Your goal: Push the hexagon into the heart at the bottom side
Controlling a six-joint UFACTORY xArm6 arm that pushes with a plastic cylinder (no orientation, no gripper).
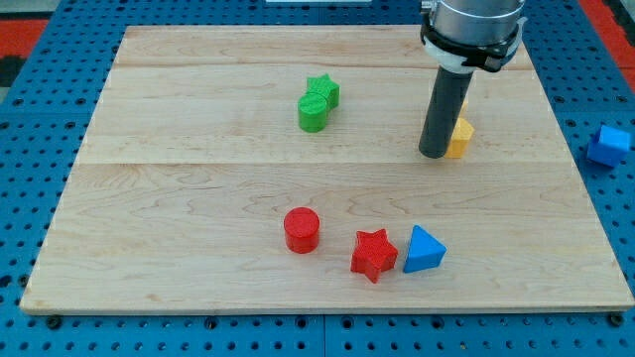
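Note:
My tip (434, 155) rests on the wooden board (198, 198) at the view's upper right. A yellow block (460, 138) touches the rod's right side. The rod hides part of it, so I cannot make out its shape. A sliver of yellow shows just above it, beside the rod. I cannot pick out a hexagon or a heart with certainty.
A green star (323, 89) touches a green round block (312, 113) at the top middle. A red cylinder (302, 230), a red star (373, 254) and a blue triangle (424, 249) sit near the bottom. A blue block (608, 145) lies off the board at the right.

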